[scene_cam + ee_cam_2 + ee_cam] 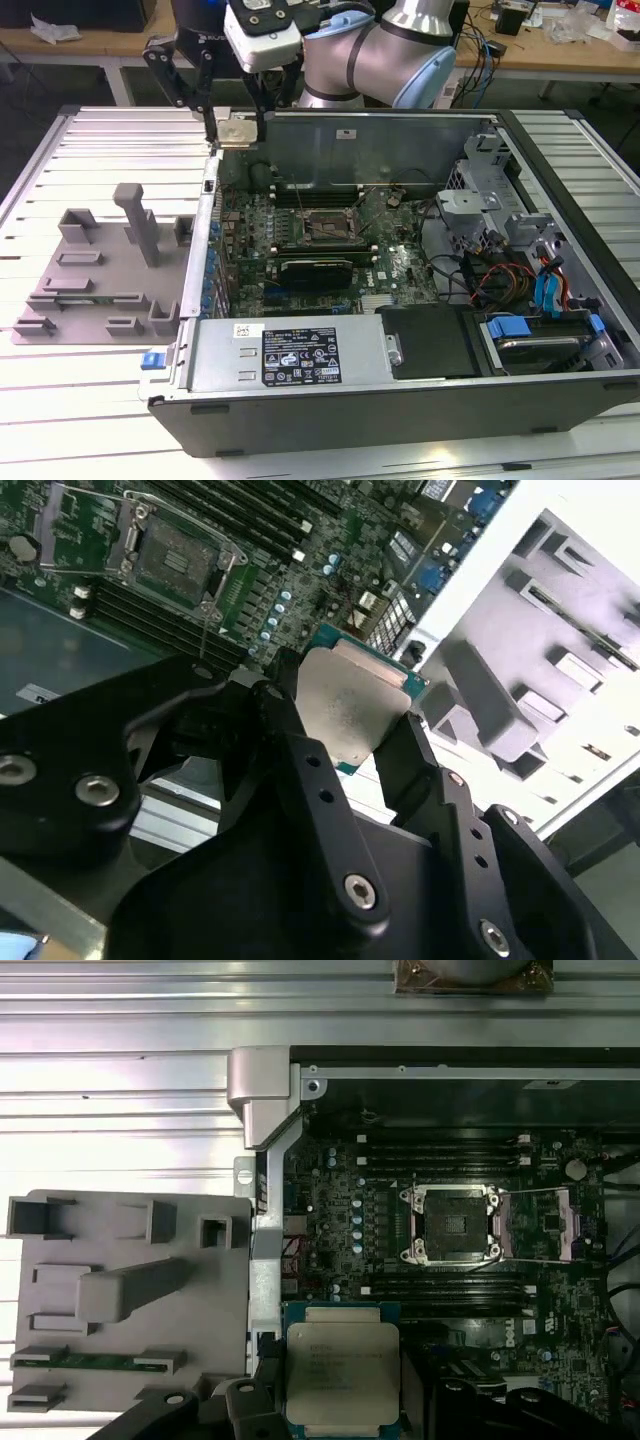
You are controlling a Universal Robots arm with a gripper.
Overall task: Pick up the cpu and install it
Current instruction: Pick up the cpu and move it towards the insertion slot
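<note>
The cpu [238,130], a small square chip with a silvery top, hangs in the air above the far corner of the open computer case, on the exterior view's left. My gripper [237,128] is shut on it, one black finger on each side. Both wrist views show the cpu [350,705] [342,1368] clamped between the gripper's [345,730] [345,1405] fingers. The open motherboard socket [325,228] [175,555] [450,1225] lies below inside the case, apart from the chip, with its load frame swung open.
The gray tray [100,270] [120,1290] with raised holders sits on the slatted table beside the case. The case's metal wall [210,250] stands between tray and motherboard. Cables, a drive cage [500,215] and a power supply [290,355] crowd the case's other sides.
</note>
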